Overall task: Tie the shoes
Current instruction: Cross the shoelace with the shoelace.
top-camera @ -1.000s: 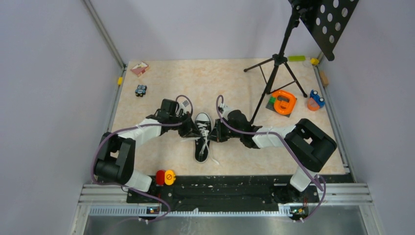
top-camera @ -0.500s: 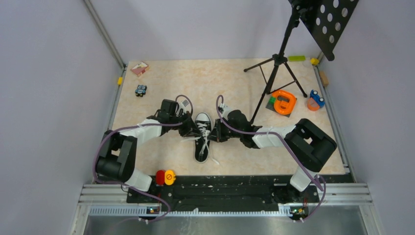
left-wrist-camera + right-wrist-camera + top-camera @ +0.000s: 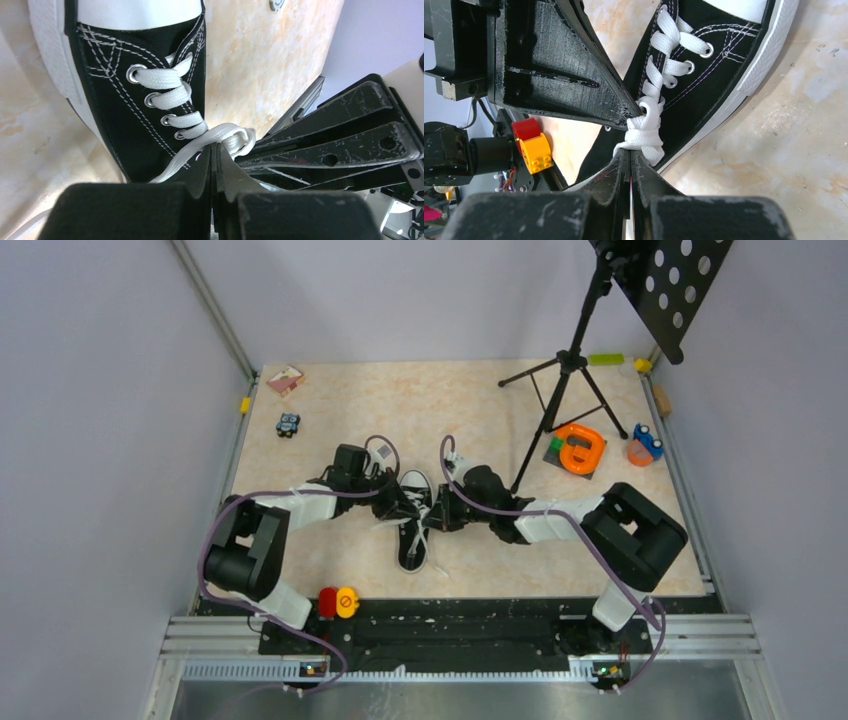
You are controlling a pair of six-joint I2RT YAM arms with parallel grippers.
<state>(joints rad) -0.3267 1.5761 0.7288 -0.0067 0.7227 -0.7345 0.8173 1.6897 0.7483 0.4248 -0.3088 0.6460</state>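
A black low-top shoe [image 3: 414, 536] with a white toe cap lies in the middle of the table, toe pointing away from the arm bases. Its white laces [image 3: 176, 98] cross the eyelets, and loose ends trail near the heel. My left gripper [image 3: 395, 503] is at the shoe's left side, shut on a lace strand [image 3: 223, 136] over the tongue. My right gripper [image 3: 438, 510] is at the shoe's right side, shut on a bunched lace [image 3: 644, 131]. In the wrist views the left gripper's tip [image 3: 215, 146] and the right gripper's tip [image 3: 630, 151] nearly meet over the shoe [image 3: 704, 70].
A tripod stand [image 3: 566, 390] stands at the back right, beside an orange ring-shaped object [image 3: 579, 449] and a blue toy [image 3: 645, 444]. A small toy and a pink card [image 3: 285, 379] lie at the back left. Red and yellow blocks [image 3: 338, 602] sit at the near edge.
The left arm's elbow has swung right and slightly away from the near edge, carrying its gripper a little toward the shoe. The right arm and the shoe have stayed put.
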